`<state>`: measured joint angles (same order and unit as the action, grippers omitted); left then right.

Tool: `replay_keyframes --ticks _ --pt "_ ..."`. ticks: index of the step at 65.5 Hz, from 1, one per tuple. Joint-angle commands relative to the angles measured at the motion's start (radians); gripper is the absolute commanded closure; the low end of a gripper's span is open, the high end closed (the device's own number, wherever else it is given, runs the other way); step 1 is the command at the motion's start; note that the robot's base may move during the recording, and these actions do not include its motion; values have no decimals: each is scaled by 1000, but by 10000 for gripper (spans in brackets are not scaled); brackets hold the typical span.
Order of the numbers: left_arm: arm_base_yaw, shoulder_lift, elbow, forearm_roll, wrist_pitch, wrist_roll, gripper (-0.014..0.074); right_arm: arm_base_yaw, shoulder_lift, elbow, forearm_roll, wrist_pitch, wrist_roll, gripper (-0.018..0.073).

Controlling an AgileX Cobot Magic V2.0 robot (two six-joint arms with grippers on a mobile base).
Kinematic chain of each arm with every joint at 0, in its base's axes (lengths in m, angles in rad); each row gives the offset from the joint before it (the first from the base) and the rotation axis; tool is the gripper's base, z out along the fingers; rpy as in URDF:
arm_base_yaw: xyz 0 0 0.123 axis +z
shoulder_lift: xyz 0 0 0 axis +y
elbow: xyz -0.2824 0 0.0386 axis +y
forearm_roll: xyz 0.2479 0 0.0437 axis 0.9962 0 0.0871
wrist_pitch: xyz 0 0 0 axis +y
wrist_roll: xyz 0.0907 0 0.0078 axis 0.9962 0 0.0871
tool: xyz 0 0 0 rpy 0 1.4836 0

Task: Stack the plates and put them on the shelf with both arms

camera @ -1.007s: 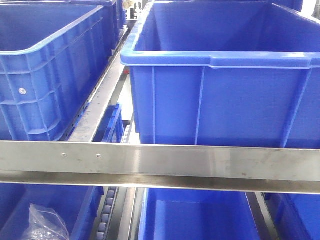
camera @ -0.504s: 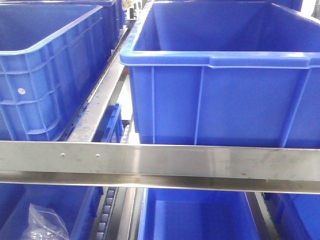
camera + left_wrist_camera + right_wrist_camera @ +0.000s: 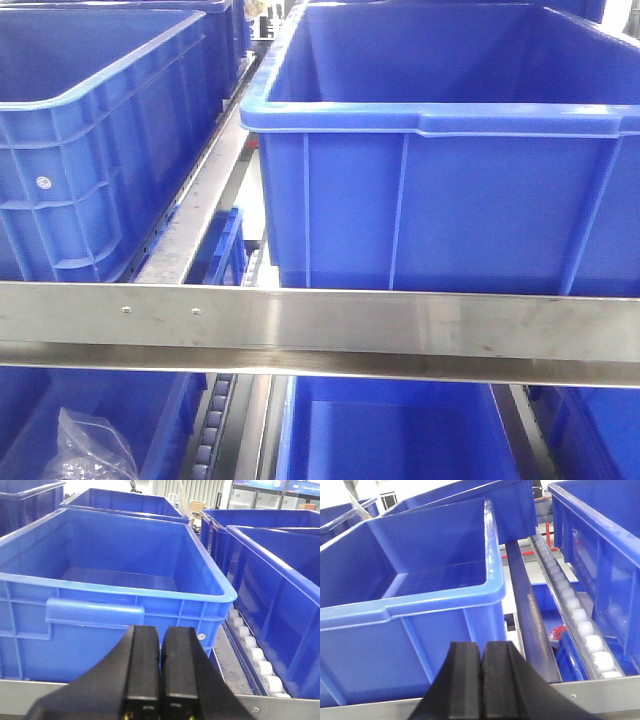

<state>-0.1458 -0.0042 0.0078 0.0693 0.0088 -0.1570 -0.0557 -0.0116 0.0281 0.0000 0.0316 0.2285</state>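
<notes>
Shelf (image 3: 320, 330): brushed steel front rail runs across the front view, blue crates (image 3: 440, 150) sitting directly behind and above it, more crates below. White roller track (image 3: 252, 652) right of the nearest crate. Left gripper (image 3: 160, 652) and right gripper (image 3: 481, 652): jaws pressed together, holding nothing. Plates: not in any view.

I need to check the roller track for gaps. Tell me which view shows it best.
The right wrist view: the white roller track runs in a long unbroken line beside the blue crate. The left wrist view shows a shorter stretch at the right edge. The front view shows only a few rollers below the steel rail.
</notes>
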Motion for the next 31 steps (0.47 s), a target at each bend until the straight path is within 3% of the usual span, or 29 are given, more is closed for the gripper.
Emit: replay_keyframes --ticks 1,31 --pt "0 -22 2 -10 -90 1 514 -4 -18 1 0 -93 -2 511" --pt "0 -22 2 -10 -90 1 514 -4 -18 1 0 -93 -2 511"
